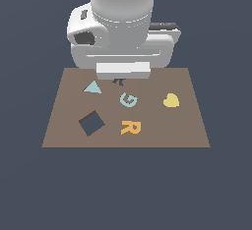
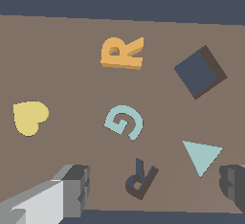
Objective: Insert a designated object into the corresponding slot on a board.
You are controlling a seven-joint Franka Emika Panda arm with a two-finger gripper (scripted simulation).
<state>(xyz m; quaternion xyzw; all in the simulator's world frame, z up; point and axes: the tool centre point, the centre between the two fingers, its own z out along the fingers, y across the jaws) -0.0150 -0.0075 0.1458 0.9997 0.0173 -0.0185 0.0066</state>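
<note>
The orange letter R [image 1: 131, 127] [image 2: 122, 53] lies flat on the brown board [image 1: 187, 126] [image 2: 62, 65], near its front edge in the exterior view. The R-shaped dark slot [image 2: 140, 179] is cut into the board past the teal G [image 1: 128, 99] [image 2: 124, 122]; in the exterior view only a sliver of the slot [image 1: 118, 81] shows under the arm's hand. My gripper [image 2: 154, 184] hangs above the slot, open and empty, with one grey finger [image 2: 74, 187] on each side. It is well apart from the orange R.
A yellow heart [image 1: 171, 100] [image 2: 29, 117], a teal triangle [image 1: 92, 87] [image 2: 202, 156] and a larger dark square hole [image 1: 92, 123] [image 2: 198, 72] also sit on the board. The arm's white body [image 1: 123, 32] covers the board's far edge in the exterior view.
</note>
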